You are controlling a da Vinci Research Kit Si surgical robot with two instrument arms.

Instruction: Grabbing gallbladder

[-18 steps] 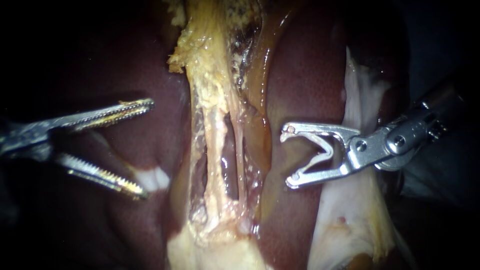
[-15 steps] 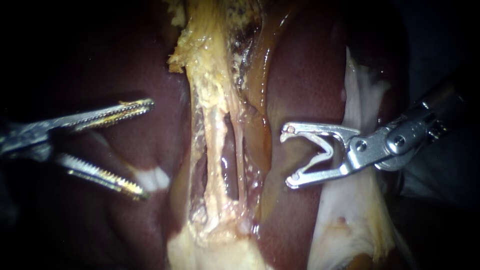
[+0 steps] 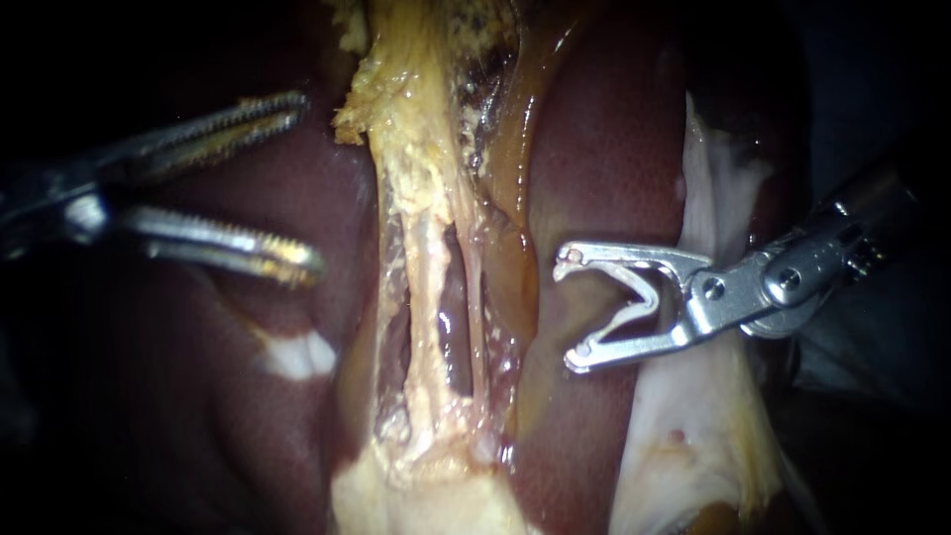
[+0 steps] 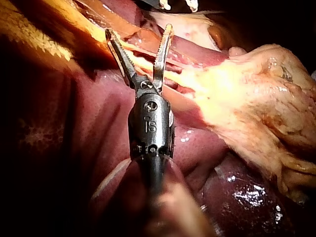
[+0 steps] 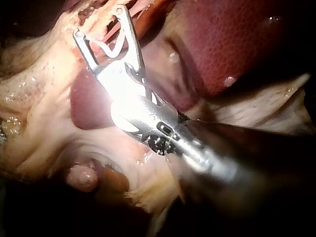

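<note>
Okay, landmark = yellow strand (image 3: 416, 198) running down the middle of the liver (image 3: 594, 149), with two thin tubes (image 3: 474, 297) showing in it.

Gallbladder (image 3: 406, 79): I take it as the ragged yellow mass at the strand's upper end. It is not grabbed, and nothing touches it.

Left instrument (image 3: 309, 188) sits left of the strand's upper part, near the gallbladder's edge but apart from it. Its hand is wide open, toothed jaws in a broad V, holding nothing. Left wrist view shows the same instrument (image 4: 139, 30) with the hand spread and the strand (image 4: 207, 79) lying across just ahead of the tips. Can't tell if they touch.

Right instrument (image 3: 567, 312) is right of the strand at mid-height, close beside it, over liver and not touching the strand. Its hand is open, with a clear gap between the jaws and no tissue in it. A pale V-shaped piece (image 3: 639, 297) sits deep between the jaws; can't tell what it is. A pale flap (image 3: 693, 436) lies further right of the strand, behind that instrument's wrist.

Right wrist view: right instrument (image 5: 98, 22), hand open, tips over yellowish tissue.
</note>
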